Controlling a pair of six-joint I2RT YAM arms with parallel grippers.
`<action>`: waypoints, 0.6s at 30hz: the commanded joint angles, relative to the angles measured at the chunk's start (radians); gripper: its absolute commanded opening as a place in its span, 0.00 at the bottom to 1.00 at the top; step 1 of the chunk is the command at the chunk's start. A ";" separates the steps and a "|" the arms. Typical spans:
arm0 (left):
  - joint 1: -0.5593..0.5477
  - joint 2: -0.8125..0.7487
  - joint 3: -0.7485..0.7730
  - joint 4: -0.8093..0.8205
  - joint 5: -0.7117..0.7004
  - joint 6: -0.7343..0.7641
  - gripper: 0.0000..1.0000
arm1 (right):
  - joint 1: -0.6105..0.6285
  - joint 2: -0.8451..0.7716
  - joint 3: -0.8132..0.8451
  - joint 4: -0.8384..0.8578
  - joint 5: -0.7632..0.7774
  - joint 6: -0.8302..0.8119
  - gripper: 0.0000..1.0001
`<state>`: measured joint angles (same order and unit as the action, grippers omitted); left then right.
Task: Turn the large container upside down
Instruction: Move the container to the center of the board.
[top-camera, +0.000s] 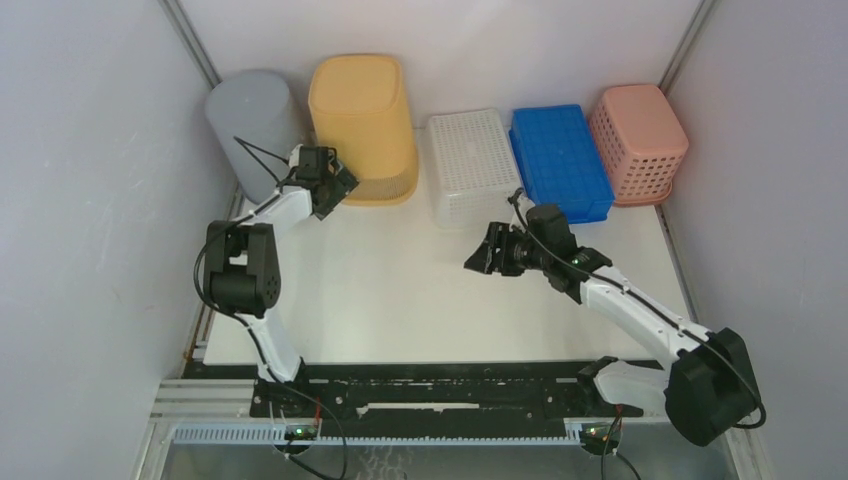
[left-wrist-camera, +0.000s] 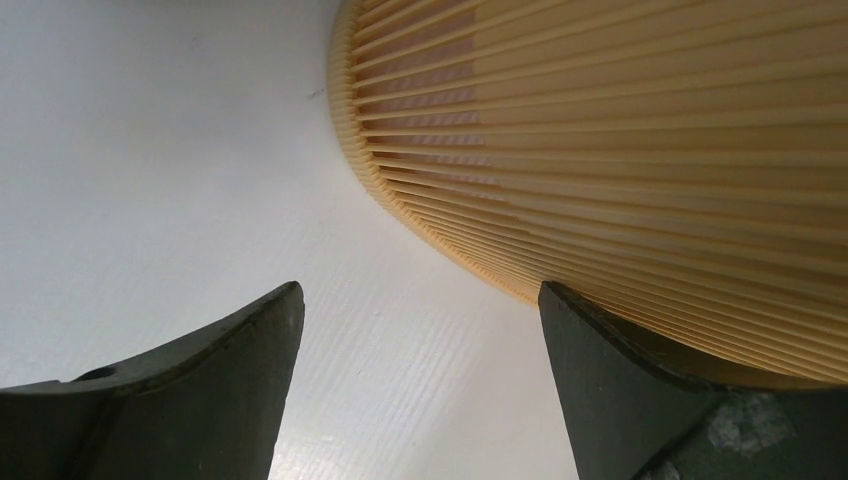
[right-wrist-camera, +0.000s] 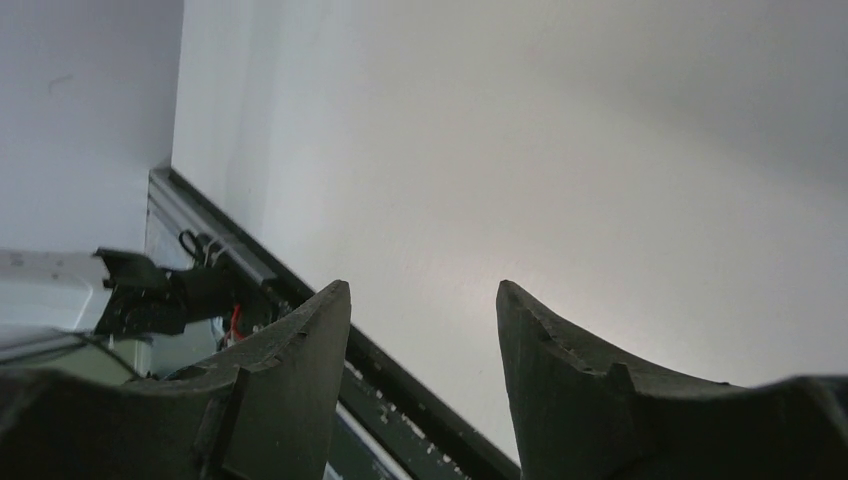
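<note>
Dark, matte fingers (left-wrist-camera: 230, 380) of the left gripper (top-camera: 340, 185) stand spread wide, each a curved wedge tapering to a blunt tip, with only bare table between them. In the left wrist view the gripper (left-wrist-camera: 420, 290) is low at the foot of the yellow basket (left-wrist-camera: 620, 130). The right-hand finger overlaps the basket's lowest ribs, though I cannot tell whether it actually touches them.

The yellow basket (top-camera: 362, 125), the large container, stands at the back of the table (top-camera: 400, 290) against the rear wall, second from the left. It appears to sit mouth down: a smooth, closed, rounded-rectangle base faces up, and the walls flare out to a wider rim on the table. Close up, its plastic wall is made of many thin parallel ribs with narrow slots between them, curving round a soft corner.

The right gripper (top-camera: 478, 255) hangs above the middle of the table, well apart from the basket and pointing left. Its fingers (right-wrist-camera: 290, 390) are the same dark curved wedges, parted with nothing held between them.

The table is white with a fine, faintly lined surface. Along the back, a grey bin (top-camera: 255, 125) with smooth, rounded walls stands just beside the yellow basket on its left. To the right come a white mesh basket (top-camera: 470, 165) of fine square grid, a low blue crate (top-camera: 560, 160) with a flat latticed face, and a pink basket (top-camera: 638, 140) with perforated walls.
</note>
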<state>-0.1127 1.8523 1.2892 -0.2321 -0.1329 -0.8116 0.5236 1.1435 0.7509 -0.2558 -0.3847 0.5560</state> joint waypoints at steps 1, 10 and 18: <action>0.006 0.005 0.059 0.004 0.017 0.018 0.91 | -0.102 0.087 0.046 0.090 0.022 -0.003 0.65; 0.005 -0.215 -0.121 0.034 0.058 0.005 0.93 | -0.189 0.363 0.165 0.248 0.249 -0.010 0.63; -0.047 -0.366 -0.284 0.085 0.106 -0.030 0.92 | -0.198 0.442 0.171 0.472 0.406 -0.018 0.62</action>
<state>-0.1272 1.5726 1.0901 -0.1917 -0.0628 -0.8227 0.3252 1.5883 0.8799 0.0338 -0.0998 0.5552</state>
